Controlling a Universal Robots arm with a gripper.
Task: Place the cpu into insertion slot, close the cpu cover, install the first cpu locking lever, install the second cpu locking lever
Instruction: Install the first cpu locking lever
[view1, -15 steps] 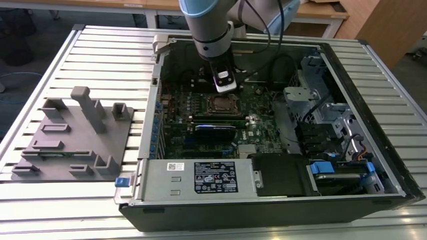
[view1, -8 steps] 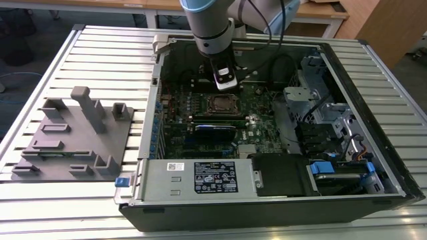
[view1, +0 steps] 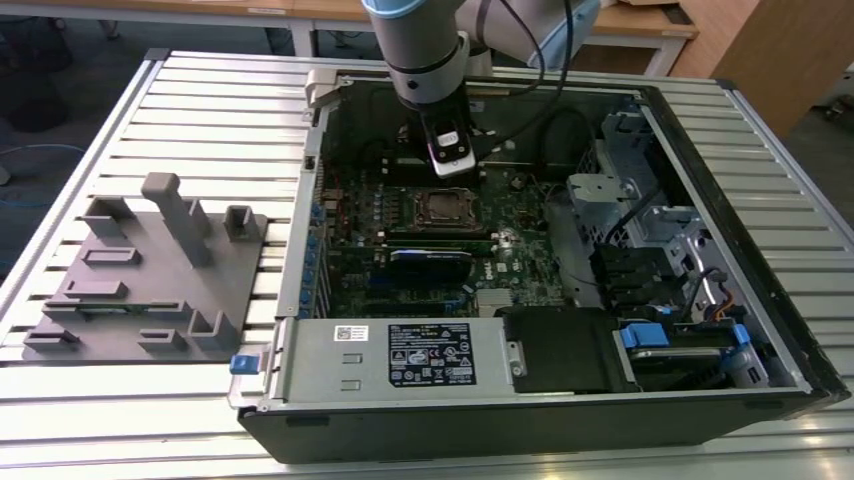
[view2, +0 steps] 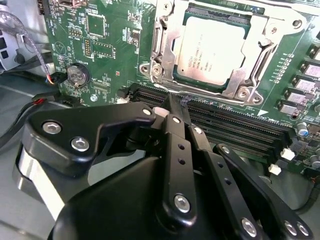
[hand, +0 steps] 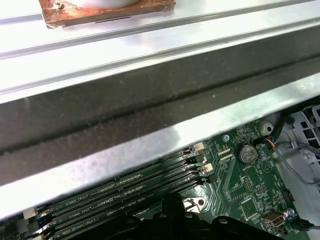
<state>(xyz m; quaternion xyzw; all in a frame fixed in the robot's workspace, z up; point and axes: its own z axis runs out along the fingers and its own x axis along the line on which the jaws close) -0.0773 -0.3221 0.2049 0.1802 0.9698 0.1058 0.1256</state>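
My hand (view2: 173, 102) hangs inside the open computer case (view1: 747, 300). Its fingers (view2: 172, 135) are pressed together, and their tips sit just over the long memory slots (view2: 235, 127), close to the socket's far edge. The chip (view2: 216, 49) lies flat in the socket (view2: 212, 10), toward the far edge of the green board (view2: 105, 50) in the exterior view. The cover (view2: 167, 47) lies down around the chip, its window framing the metal top. I cannot tell whether either lever is latched. The case rests on the ribbed surface (view1: 200, 90).
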